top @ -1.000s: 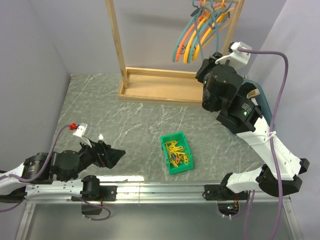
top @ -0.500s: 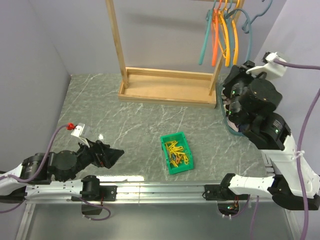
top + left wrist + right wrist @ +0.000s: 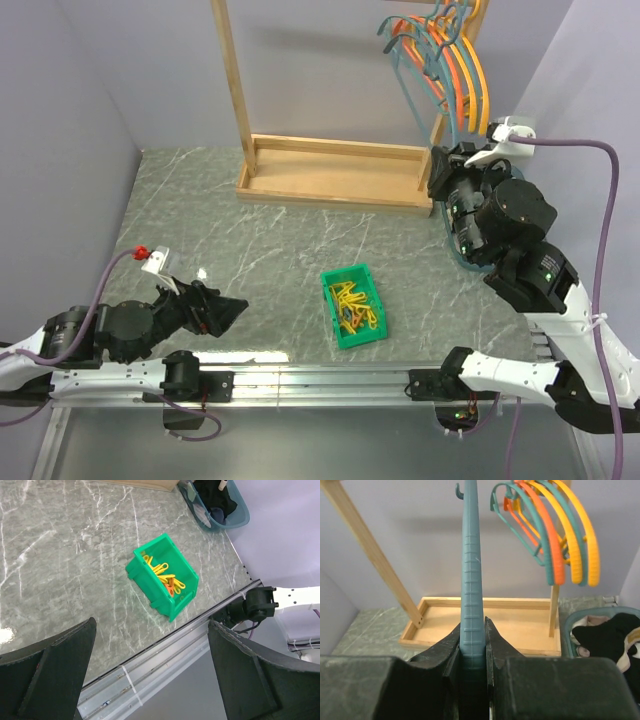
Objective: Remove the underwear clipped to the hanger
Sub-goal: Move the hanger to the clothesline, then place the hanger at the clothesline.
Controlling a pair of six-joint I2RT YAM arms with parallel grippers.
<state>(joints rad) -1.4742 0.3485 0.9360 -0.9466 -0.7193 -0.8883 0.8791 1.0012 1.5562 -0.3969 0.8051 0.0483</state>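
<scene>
Right hand [image 3: 471, 636] pinches an upright teal hanger [image 3: 471, 555]. Left hand [image 3: 152, 667] is spread at the near left of the worktop [image 3: 75, 555]. Underwear [image 3: 607, 636] lies in the teal basket [image 3: 568, 630], far right.

A grey stone-look tabletop [image 3: 280, 240], white-veined, carries a slight sheen. The rack [image 3: 330, 170] is pale bare wood; the teal hanger [image 3: 471, 580] ribbed plastic; the green bin [image 3: 159, 596] glossy plastic. Soft black cloth underwear [image 3: 602, 637] fills a smooth plastic basket [image 3: 239, 511]. The rail [image 3: 320, 380] is brushed metal.
</scene>
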